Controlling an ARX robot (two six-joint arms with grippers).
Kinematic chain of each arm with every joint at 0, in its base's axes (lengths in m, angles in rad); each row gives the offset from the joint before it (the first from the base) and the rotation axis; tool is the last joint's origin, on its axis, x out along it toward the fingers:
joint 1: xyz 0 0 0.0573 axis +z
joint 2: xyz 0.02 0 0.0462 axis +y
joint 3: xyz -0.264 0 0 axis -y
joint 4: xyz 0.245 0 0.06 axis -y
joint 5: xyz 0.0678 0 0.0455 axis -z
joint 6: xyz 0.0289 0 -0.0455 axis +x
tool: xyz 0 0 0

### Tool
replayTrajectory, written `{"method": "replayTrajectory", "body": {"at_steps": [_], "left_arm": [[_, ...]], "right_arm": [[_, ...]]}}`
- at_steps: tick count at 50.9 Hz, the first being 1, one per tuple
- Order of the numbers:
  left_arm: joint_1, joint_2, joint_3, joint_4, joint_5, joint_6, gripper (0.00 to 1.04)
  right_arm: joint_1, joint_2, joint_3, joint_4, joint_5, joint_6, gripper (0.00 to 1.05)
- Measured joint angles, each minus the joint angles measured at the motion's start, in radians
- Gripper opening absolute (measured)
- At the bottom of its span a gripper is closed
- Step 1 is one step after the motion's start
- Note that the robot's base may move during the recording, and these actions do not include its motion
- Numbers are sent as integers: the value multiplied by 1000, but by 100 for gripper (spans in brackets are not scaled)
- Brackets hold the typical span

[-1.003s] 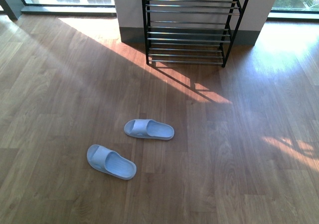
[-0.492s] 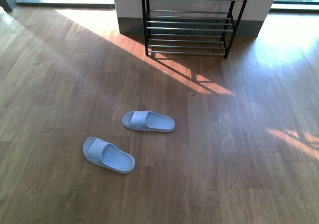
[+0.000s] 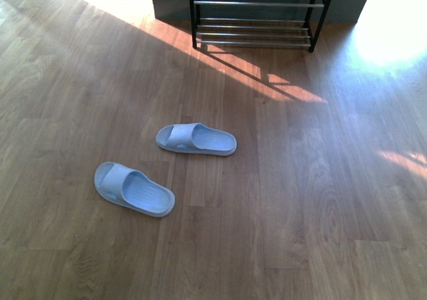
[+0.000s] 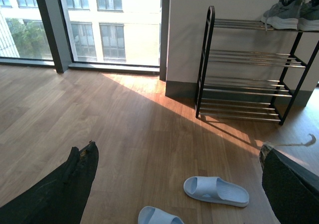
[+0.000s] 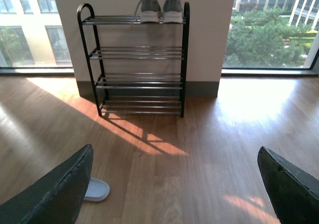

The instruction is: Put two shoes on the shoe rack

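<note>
Since half a second ago the front view has dipped. The rack point(image 3: 253, 41) is now cut off at the top edge with only its lower tiers showing, and both slippers lie higher in the picture.

The wooden floor point(image 3: 320, 200) fills most of the view, with a bright patch of sun just in front of the rack. The rack stands against a pale wall point(image 5: 209, 35) between tall windows point(image 5: 269, 30).

In the left wrist view, the left pincer point(image 4: 177, 149) shows two dark fingers spread wide apart, with nothing between them. The right pincer point(image 5: 175, 152) is spread wide in the same way and also holds nothing.

The pair of grey sneakers point(image 5: 172, 7) stands side by side on the top tier of the rack, at its right end as seen from the right wrist. The tiers below are bare.

Two pale blue slippers lie on the floor, well apart from the rack. The farther slipper point(image 3: 197, 140) lies crosswise. The nearer slipper point(image 3: 133, 190) lies at an angle to its left, not touching it.
</note>
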Motion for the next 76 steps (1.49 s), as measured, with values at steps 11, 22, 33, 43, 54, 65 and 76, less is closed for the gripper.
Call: {"method": "replayTrajectory", "body": {"at_steps": [11, 22, 33, 43, 54, 65, 76], "left_arm": [[0, 0, 0, 0, 0, 0, 95], [0, 0, 0, 0, 0, 0, 95], [0, 0, 0, 0, 0, 0, 95], [0, 0, 0, 0, 0, 0, 95], [0, 0, 0, 0, 0, 0, 95], [0, 0, 0, 0, 0, 0, 95], [0, 0, 0, 0, 0, 0, 95]], "right_arm": [[0, 0, 0, 0, 0, 0, 96], [0, 0, 0, 0, 0, 0, 96], [0, 0, 0, 0, 0, 0, 96], [0, 0, 0, 0, 0, 0, 96], [0, 0, 0, 0, 0, 0, 96], [0, 0, 0, 0, 0, 0, 96], [0, 0, 0, 0, 0, 0, 96]]}}
